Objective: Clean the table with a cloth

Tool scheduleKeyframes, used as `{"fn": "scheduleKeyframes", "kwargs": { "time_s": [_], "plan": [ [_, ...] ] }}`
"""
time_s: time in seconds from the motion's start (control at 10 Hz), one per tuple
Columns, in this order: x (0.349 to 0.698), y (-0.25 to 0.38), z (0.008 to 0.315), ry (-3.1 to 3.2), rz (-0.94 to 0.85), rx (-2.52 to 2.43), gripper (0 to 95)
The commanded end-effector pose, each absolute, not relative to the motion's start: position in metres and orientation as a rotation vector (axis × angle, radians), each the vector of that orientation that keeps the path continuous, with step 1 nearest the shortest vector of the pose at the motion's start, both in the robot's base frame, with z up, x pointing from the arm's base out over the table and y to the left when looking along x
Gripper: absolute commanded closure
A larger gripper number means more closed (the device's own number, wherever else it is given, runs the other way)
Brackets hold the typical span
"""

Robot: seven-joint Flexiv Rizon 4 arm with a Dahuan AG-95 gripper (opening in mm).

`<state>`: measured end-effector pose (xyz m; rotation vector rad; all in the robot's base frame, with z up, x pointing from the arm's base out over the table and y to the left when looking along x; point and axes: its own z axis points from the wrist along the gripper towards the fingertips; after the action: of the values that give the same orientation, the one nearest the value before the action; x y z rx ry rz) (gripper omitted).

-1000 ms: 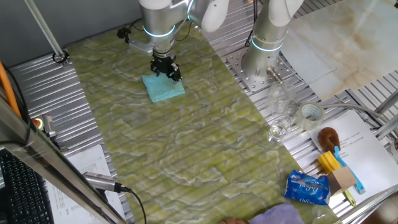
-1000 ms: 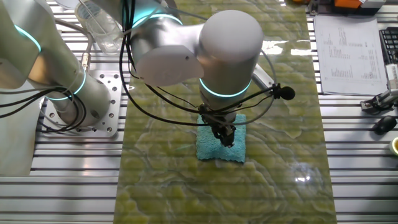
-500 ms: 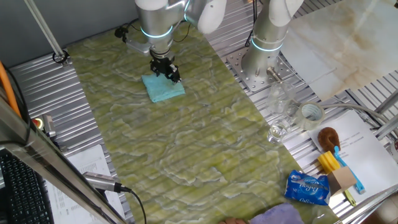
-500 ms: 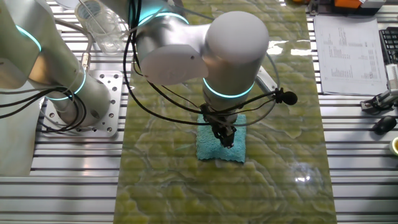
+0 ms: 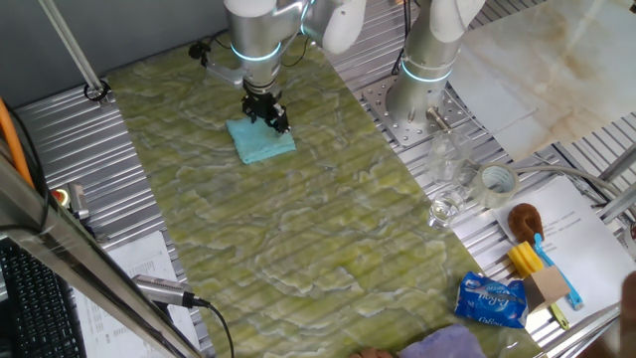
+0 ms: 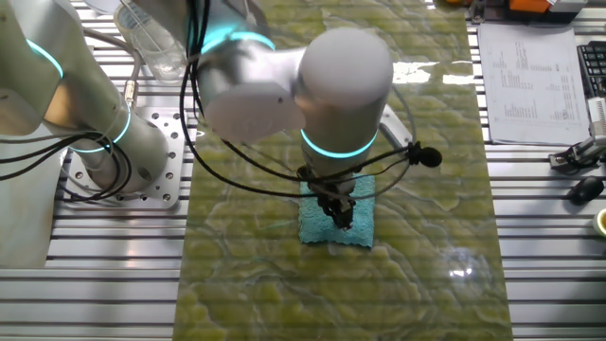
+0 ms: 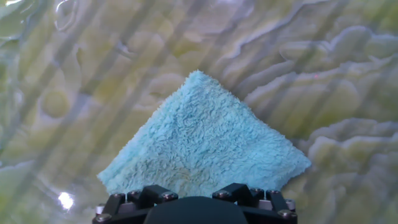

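Note:
The light-blue cloth [image 5: 260,141] lies flat on the yellow-green marbled table [image 5: 298,229], near its far end. My gripper [image 5: 273,119] points straight down at the cloth's far right edge, fingers wide open and tips just above the fabric. In the other fixed view the gripper [image 6: 343,220] hovers over the middle of the cloth [image 6: 317,227], with the table [image 6: 398,284] all around. In the hand view the cloth [image 7: 202,137] spreads out ahead of the gripper's black body [image 7: 196,208]; the fingertips are hidden there.
A second arm's base [image 5: 422,89] stands on the metal panel right of the table. Clear glasses [image 5: 447,169], a tape roll [image 5: 497,181], a brush [image 5: 524,219], a blue packet [image 5: 490,301] and lavender fabric [image 5: 447,343] lie at the right and front. Papers [image 6: 530,71] lie beside the table.
The arm's upper body has shifted slightly down. The fingertips stay over the same spot of the cloth, and the cloth has not visibly moved.

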<state>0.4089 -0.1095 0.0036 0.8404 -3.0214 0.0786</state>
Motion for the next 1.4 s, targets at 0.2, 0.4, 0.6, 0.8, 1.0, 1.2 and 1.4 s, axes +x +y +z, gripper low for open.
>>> {"fn": "scheduleKeyframes", "kwargs": {
  "time_s": [0.2,0.4,0.6,0.8,1.0,1.2,1.4],
  "plan": [
    [0.4081,-0.1100,0.0083,-3.024,0.074,0.840,19.0],
    [0.4081,-0.1098,0.0083,-3.026,0.070,0.843,19.0],
    [0.4086,-0.1092,0.0061,-3.028,0.070,0.851,19.0],
    [0.4093,-0.1069,0.0054,-3.030,0.071,0.853,19.0],
    [0.4099,-0.1062,0.0064,-3.024,0.068,0.864,19.0],
    [0.4100,-0.1055,0.0066,-3.027,0.063,0.868,19.0],
    [0.4104,-0.1031,0.0057,-3.026,0.064,0.871,19.0]
  ]
}}
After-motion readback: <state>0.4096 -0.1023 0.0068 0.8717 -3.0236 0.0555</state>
